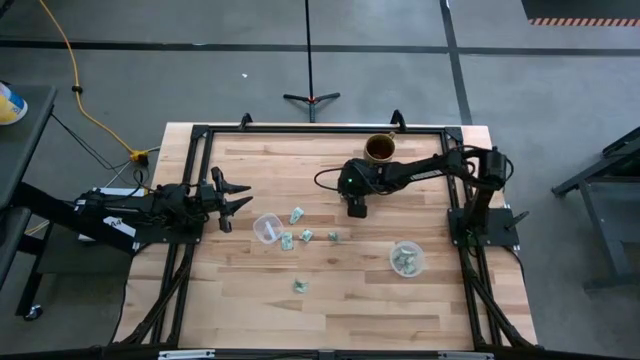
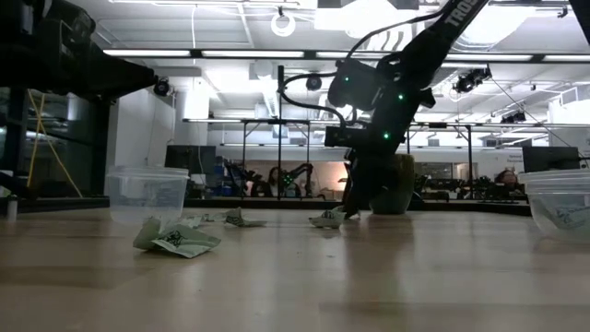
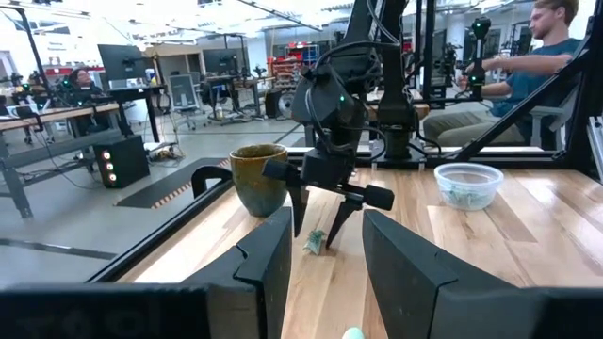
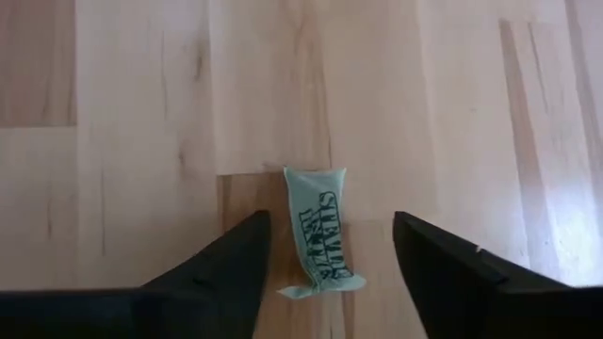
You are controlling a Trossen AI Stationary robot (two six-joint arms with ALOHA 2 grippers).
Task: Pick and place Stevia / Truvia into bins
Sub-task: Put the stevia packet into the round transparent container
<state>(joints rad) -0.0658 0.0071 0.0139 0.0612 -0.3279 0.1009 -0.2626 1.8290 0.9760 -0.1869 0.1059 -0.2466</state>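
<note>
Your right pincer [image 4: 325,259] is down at the surface [image 1: 340,300], spread wide, a green sachet [image 4: 318,233] lying flat between its fingers [image 4: 221,264], neither touching it. Near the brown cup [image 1: 379,149], that one. Your left pincer [image 1: 232,199] waits spread open at the left edge, holding nothing. More sachets [image 1: 296,216] lie scattered by the left bin [image 1: 267,229]; the right bin [image 1: 407,259] holds some.

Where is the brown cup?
In the high view, the brown cup stands at the table's far edge, right of middle, just behind the right gripper, which hovers open over a sachet.
</note>
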